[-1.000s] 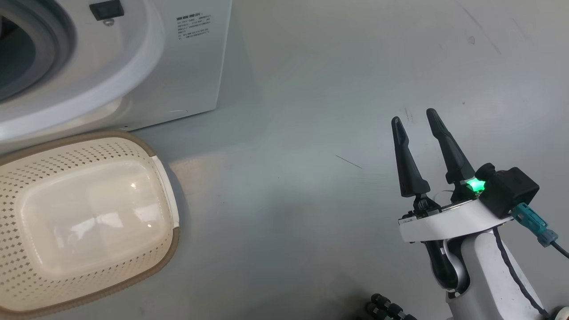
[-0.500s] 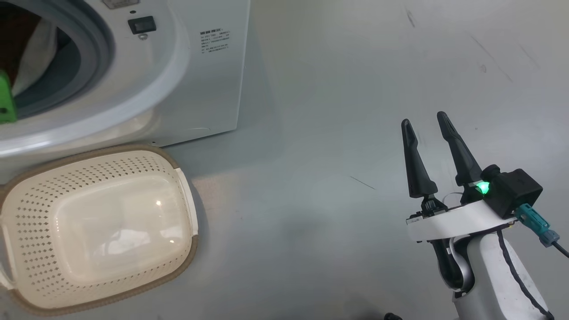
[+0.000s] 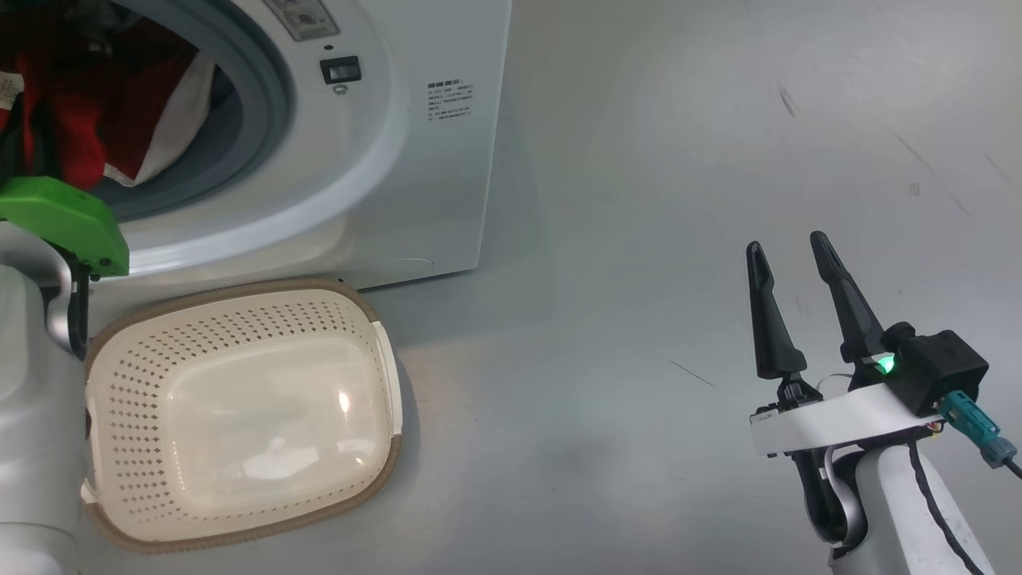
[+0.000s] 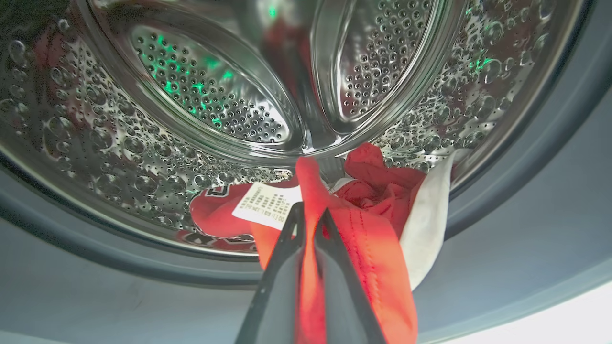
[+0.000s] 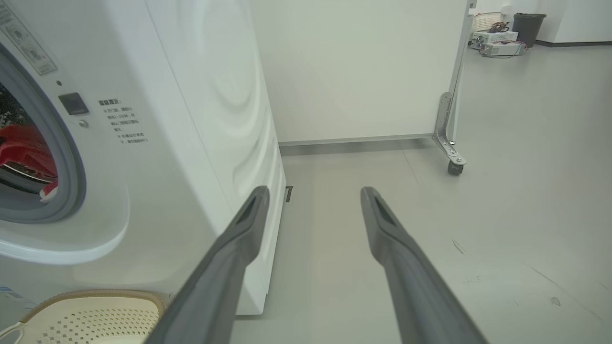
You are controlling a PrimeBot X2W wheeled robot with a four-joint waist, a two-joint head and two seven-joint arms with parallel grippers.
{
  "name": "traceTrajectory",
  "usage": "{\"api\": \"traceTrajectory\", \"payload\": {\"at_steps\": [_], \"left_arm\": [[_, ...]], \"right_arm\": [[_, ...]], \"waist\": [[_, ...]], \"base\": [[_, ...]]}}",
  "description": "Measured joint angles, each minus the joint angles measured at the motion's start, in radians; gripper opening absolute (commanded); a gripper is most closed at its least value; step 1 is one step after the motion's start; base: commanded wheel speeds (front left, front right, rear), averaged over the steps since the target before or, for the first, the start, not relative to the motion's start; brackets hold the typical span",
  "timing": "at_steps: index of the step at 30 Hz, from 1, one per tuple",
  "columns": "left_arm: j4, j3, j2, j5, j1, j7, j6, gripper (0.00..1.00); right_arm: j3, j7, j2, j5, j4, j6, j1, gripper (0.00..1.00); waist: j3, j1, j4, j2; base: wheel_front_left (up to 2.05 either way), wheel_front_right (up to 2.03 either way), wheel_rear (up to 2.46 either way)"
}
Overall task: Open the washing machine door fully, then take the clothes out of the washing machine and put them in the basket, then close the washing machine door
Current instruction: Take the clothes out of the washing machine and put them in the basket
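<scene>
The washing machine (image 3: 383,176) stands with its mouth uncovered, the red clothes (image 4: 377,215) lying at the front of its steel drum (image 4: 191,95); the cream basket (image 3: 239,315) sits on the floor (image 3: 639,239) just before it. The left gripper (image 4: 311,210) reaches into the drum, fingers pinched tight on a fold of the clothes; the right gripper (image 3: 786,241) hangs over the floor well apart from the basket, fingers spread wide.

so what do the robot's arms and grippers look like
The right gripper has two long, tapered black fingers on a white wrist plate, with a black camera box, a green light, a teal plug and a black cable. The left gripper has matching dark fingers; its pale arm carries a green cover.
</scene>
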Motion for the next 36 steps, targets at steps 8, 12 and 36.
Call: {"api": "traceTrajectory", "payload": {"at_steps": [8, 12, 36], "left_arm": [[-0.036, 0.015, -0.015, -0.03, 0.079, -0.056, -0.032, 0.0], [-0.083, 0.015, -0.029, -0.034, 0.115, -0.056, -0.044, 0.0], [-0.653, 0.114, -0.074, -0.071, 0.341, -0.055, -0.073, 0.0]], "right_arm": [[-0.016, 0.0, 0.0, -0.01, -0.01, 0.008, 0.019, 1.0], [-0.029, 0.0, -0.003, -0.018, -0.011, 0.011, 0.044, 1.0], [-0.038, 0.0, -0.006, -0.038, -0.016, 0.02, 0.091, 1.0]], "waist": [[-0.054, 0.0, 0.046, 0.0], [-0.075, 0.0, 0.071, 0.0], [-0.168, 0.0, 0.157, 0.0]], "base": [[0.0, 0.0, 0.0], [0.0, 0.0, 0.0], [0.0, 0.0, 0.0]]}}
